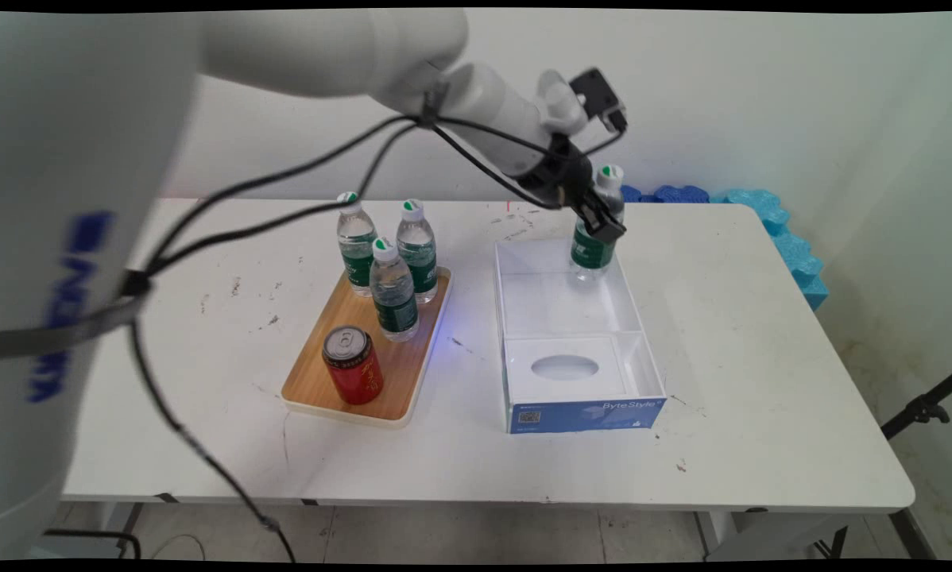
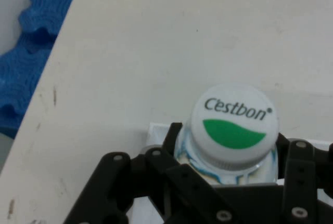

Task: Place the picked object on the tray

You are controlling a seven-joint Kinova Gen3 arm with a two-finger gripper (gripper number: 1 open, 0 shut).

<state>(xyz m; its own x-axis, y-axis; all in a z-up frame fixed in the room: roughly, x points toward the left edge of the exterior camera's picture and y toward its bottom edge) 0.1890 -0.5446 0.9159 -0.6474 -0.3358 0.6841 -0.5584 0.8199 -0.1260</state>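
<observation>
Right of centre in the upper half of the main view, the gripper [image 1: 601, 222] has its jaws closed around a water bottle [image 1: 595, 246], gripping it around its body at about mid-height. In the hand view the gripper [image 2: 229, 182] shows its black linkage on both sides of the bottle, and the cap reads "Cestbon" above a green mark. The bottle stands upright over the far right corner of an open white box [image 1: 559, 306]; whether its base rests on the box floor or hangs just above it is hard to tell. The box sits mid-frame on the white bench [image 1: 762, 357], with a blue front panel and a smaller near compartment that has an oval cut-out.

Left of the box, a wooden tray [image 1: 317, 373] carries three more water bottles [image 1: 393, 290] grouped at its far end and a red can [image 1: 353, 365] at its near end. Blue foam pieces [image 1: 770, 214] lie beyond the bench's upper right edge.
</observation>
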